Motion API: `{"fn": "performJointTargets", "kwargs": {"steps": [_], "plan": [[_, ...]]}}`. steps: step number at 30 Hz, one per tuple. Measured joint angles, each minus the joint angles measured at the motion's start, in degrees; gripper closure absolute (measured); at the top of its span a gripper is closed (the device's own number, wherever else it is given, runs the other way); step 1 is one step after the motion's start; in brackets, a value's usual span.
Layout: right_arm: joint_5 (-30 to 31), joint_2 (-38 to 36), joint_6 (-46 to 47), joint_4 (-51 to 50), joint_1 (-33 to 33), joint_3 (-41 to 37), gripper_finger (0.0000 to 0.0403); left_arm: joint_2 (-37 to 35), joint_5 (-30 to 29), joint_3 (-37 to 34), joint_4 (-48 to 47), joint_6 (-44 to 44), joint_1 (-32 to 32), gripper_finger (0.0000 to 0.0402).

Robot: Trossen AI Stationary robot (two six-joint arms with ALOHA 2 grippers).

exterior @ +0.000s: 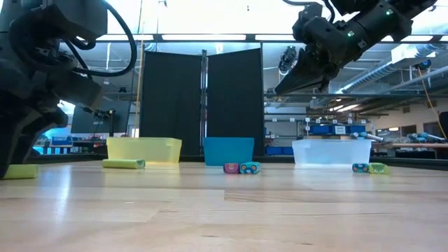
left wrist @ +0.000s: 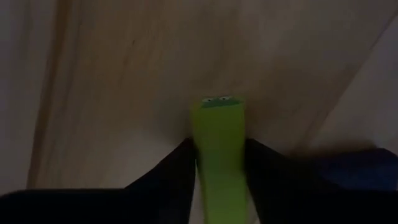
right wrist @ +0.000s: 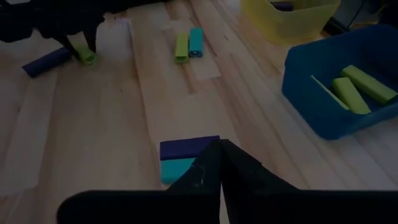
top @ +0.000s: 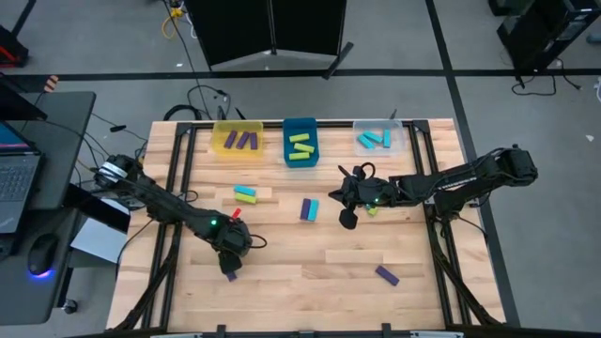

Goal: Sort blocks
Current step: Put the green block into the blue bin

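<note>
My left gripper (top: 230,266) is down at the table's near left, its fingers on either side of a lime block (left wrist: 217,155) that lies on the wood (exterior: 19,171). A purple block (right wrist: 46,61) lies right beside it. My right gripper (top: 347,219) hangs shut and empty above mid-table (exterior: 281,85), over a purple and cyan pair (right wrist: 186,158) lying side by side. A cyan and lime pair (top: 244,193) lies left of centre. Another lime and cyan pair (top: 373,208) sits under the right arm, and a lone purple block (top: 387,274) lies near the table's near edge. My left gripper pinches the lime block between its two fingers (left wrist: 177,165), one on each long side (left wrist: 200,146). The fingers come from above and lie along the bar. The block's end (left wrist: 219,102) sticks out past the fingertips, and the low view shows the block down on the table.
Three bins stand in a row along the far edge. The yellow bin (top: 238,141) holds purple blocks, the blue bin (top: 300,143) holds lime ones and the clear bin (top: 380,139) holds cyan ones. The purple and cyan pair lies between the two arms.
</note>
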Motion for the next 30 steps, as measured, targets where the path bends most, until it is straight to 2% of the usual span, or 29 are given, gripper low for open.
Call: {"fn": "performJointTargets", "kwargs": {"steps": [3,8,12,17,24,30], "plan": [[0.0,0.0,0.0,0.0,0.5,0.0,0.0386,-0.3,-0.2,0.0,1.3,2.1,0.0,0.0306],[0.0,0.0,-0.5,0.0,0.6,0.0,0.0386,-0.3,-0.8,0.8,0.9,6.5,1.8,0.0306],[0.0,0.0,-1.0,0.1,0.5,0.0,0.0392,-0.3,-5.1,3.5,1.0,13.1,5.8,0.0306],[0.0,0.0,-0.9,0.1,0.5,0.0,0.0385,-0.3,-5.1,7.3,0.9,24.0,13.9,0.0306],[0.0,0.0,-1.0,0.1,0.5,0.0,0.0394,-0.2,-2.3,15.3,0.5,40.9,29.2,0.0306],[0.0,0.0,-1.0,0.0,0.5,0.0,0.0387,5.5,-0.6,29.8,-2.4,53.9,40.1,0.0306]]}}
